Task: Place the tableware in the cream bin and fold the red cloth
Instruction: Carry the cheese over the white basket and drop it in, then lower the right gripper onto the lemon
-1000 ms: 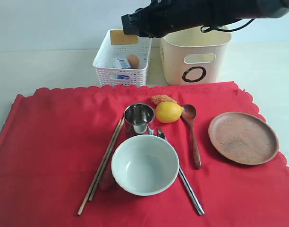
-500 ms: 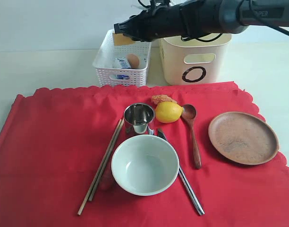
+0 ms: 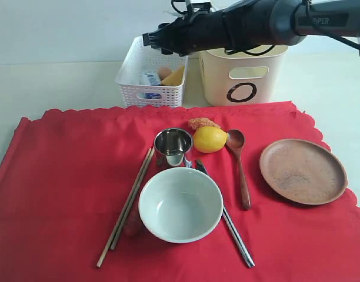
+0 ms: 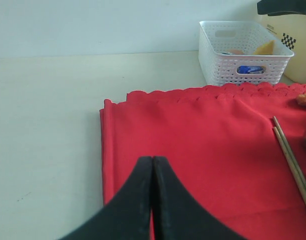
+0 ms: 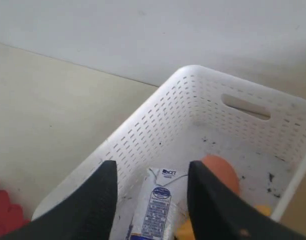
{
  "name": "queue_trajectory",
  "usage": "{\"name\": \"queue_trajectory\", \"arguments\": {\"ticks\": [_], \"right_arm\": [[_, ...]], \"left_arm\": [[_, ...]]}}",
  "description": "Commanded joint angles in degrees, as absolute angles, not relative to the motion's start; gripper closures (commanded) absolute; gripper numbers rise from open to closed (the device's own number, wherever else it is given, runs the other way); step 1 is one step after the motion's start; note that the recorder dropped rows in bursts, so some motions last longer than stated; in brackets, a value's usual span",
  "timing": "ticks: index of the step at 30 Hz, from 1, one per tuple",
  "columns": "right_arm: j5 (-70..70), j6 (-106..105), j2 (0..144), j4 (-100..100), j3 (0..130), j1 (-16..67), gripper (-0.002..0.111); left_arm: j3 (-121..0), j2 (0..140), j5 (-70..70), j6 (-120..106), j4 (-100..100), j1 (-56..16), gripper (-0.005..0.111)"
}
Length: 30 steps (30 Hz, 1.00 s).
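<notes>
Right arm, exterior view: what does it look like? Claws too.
The right arm is a glossy black tube with pale lettering and thin black cables looping off it. The right claw has two broad matte black fingers. The left claw has two black fingers tapering from a flared base.

Cloth [image 3: 68, 176] lies spread on the table [image 3: 50, 82], with the bowl [image 3: 180, 204] at its near middle. Taken from the bowl: cup [image 3: 173, 145] at 12 o'clock, lemon [image 3: 210, 139] at 1 just beside the cup, spoon [image 3: 242, 176] at 2, plate [image 3: 302, 170] near 3 and well apart, knife [image 3: 236, 235] along the 4 o'clock side, chopsticks [image 3: 127, 202] close at 9. Behind the cloth's far edge, basket [image 3: 150, 88] sits between 11 and 12 and bin [image 3: 245, 76] at 1, side by side; carton [image 3: 149, 78], egg [image 3: 164, 72] and cheese wedge [image 3: 175, 76] lie in the basket.
</notes>
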State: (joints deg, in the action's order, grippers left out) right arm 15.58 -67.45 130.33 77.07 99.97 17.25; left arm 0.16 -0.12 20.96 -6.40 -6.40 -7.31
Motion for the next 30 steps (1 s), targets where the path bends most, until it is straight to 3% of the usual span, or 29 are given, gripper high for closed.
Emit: {"name": "queue_trajectory", "arguments": {"ticks": [1,13,30], "right_arm": [[14.6,-67.9,130.1,77.4,100.4,17.3,0.06],[19.8,-67.7,128.8,75.2,100.4,17.3,0.06],[32.9,-52.2,118.0,43.1,100.4,17.3,0.06]], "left_arm": [[0.0,0.0,20.4,-6.1,-6.3,-7.6,0.107],[0.0,0.0,20.4,-6.1,-6.3,-7.6,0.107],[0.0,0.0,20.4,-6.1,-6.3,-7.6,0.107]]}}
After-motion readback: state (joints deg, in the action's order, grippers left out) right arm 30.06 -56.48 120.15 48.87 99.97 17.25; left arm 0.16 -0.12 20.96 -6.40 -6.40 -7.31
